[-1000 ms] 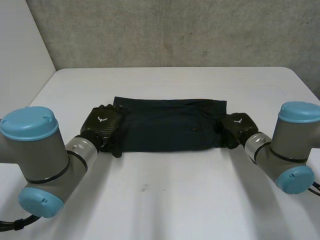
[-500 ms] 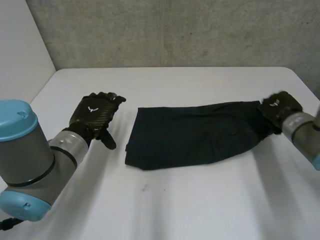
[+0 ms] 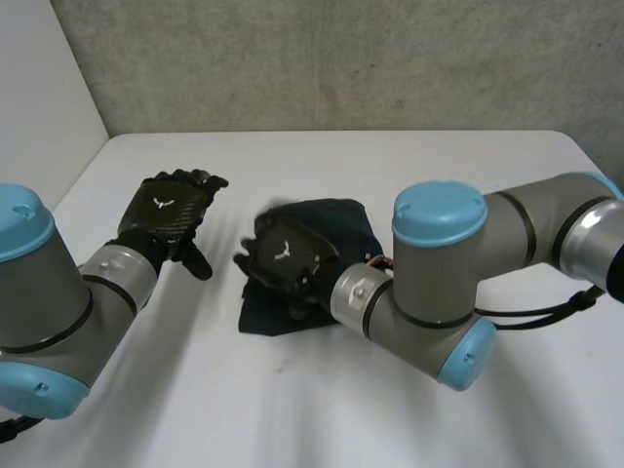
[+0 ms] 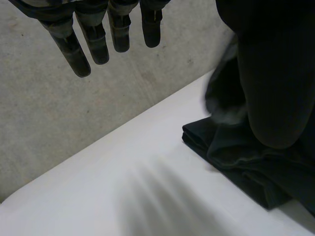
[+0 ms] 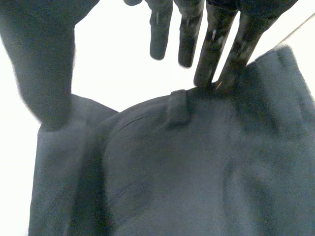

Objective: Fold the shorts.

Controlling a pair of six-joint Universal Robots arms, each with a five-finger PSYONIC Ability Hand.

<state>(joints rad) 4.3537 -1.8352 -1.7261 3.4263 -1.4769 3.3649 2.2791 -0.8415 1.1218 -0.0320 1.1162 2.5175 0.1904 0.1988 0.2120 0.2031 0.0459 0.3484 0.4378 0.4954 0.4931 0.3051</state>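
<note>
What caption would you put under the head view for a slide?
Right hand, open, above the doubled-over dark shorts; left hand hovers open beside them.

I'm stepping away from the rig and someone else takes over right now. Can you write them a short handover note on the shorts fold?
Left hand: open, fingers straight, off the cloth, above the bare table beside the shorts.
Right hand: open, palm over the shorts, straight fingers hovering above one edge by a belt loop.
Shorts: mid-table, lying doubled over in a compact bundle.
Done: one fold across looks made.
Left: probably lift the right hand clear, check that the edges line up, then smooth or fold again if needed.
</note>
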